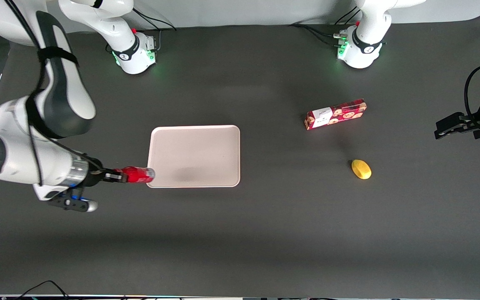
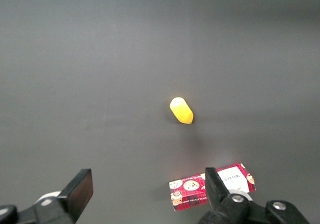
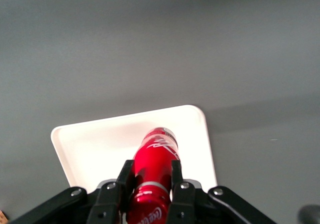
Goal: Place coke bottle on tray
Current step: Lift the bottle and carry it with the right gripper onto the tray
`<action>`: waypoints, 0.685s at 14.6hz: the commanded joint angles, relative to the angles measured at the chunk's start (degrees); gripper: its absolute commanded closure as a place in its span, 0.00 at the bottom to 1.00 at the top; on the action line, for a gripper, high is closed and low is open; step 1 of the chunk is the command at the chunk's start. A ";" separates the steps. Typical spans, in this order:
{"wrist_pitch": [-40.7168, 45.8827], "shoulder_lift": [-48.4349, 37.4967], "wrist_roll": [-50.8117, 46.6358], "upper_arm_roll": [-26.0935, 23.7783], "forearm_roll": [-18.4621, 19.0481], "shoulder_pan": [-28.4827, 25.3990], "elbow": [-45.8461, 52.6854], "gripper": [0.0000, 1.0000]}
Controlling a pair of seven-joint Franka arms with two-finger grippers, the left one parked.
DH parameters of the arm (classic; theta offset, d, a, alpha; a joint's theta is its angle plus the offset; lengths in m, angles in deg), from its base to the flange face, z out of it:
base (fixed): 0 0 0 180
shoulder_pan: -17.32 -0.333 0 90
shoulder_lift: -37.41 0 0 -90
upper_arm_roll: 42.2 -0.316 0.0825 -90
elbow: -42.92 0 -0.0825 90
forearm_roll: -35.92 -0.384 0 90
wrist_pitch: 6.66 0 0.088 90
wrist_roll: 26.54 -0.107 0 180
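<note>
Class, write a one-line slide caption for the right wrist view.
Gripper shut on the small bright red coke bottle, held over the pale beige-pink rectangular tray.

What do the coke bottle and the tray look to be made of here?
The coke bottle, clamped in the gripper above the tray, looks like glossy plastic or coated metal, given its sheen and silvery base. The tray looks like matte molded plastic: even pale color, rounded corners, low rim.

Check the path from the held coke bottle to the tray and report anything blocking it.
Nothing visible blocks it. The gripper holds the coke bottle roughly upright, its silvery base still well above the tray. The tray's surface is bare; the cookie box and yellow object lie toward the parked arm's end.
</note>
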 commanded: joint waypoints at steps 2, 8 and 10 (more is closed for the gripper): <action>-11.00 -6.54 -6.53 -3.14 2.02 0.22 -15.60 1.00; -15.93 -7.87 -13.38 -3.32 9.31 0.22 -25.29 1.00; -17.87 -7.61 -15.33 -3.32 9.86 0.30 -26.35 1.00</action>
